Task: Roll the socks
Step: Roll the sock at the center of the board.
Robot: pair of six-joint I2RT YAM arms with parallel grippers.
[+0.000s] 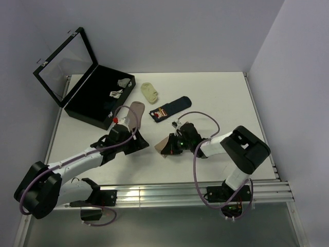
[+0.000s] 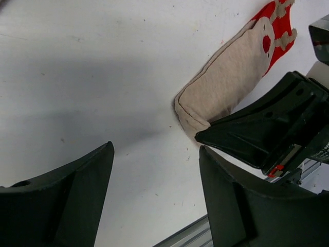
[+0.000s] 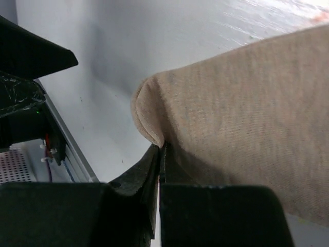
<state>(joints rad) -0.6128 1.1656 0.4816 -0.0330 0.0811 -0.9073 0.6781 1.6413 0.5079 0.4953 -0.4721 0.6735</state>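
Item: beige sock [image 1: 160, 147], centre of the top view, its folded end pinched tight in my right gripper [image 3: 160, 149]. My left gripper [image 2: 157, 154] sits just left of it, jaws wide, nothing between. I judge the roll barely started; next, the left must pin the fold.

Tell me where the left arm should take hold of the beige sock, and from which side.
Likely the rounded folded end of the beige sock, on the bare stretch beside where the right fingers pinch it. Come from the sock's left in the top view, where the open left fingers stand: that thick end points toward them, and the red end lies on the far side.
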